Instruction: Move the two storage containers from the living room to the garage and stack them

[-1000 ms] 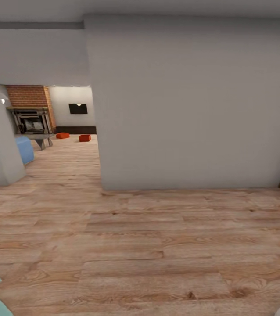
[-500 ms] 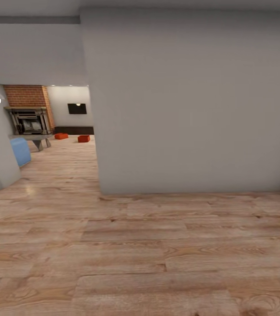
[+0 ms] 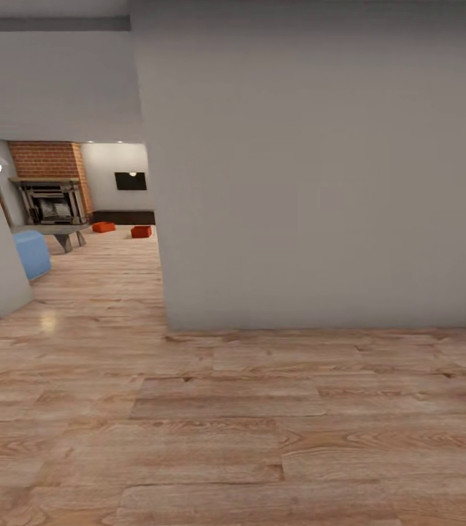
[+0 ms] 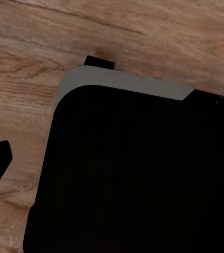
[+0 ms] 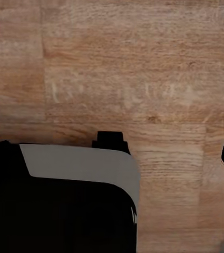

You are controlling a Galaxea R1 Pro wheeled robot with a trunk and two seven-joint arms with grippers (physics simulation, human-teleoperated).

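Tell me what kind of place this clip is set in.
Most likely a home interior: a hallway with a light wood plank floor and a plain white wall, opening at the head view's left onto a living room with a brick fireplace, a wall TV and two orange-red containers on its floor.

light wood plank floor [image 3: 226, 409], two storage containers [image 3: 104, 227] [image 3: 142, 231] resting far off

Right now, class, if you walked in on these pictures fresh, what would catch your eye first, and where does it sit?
A broad grey wall fills the head view's middle and right, above light wood plank floor. Through the opening at its left, far off, two storage containers sit apart on the floor in front of a brick fireplace, with a blue sofa nearer.
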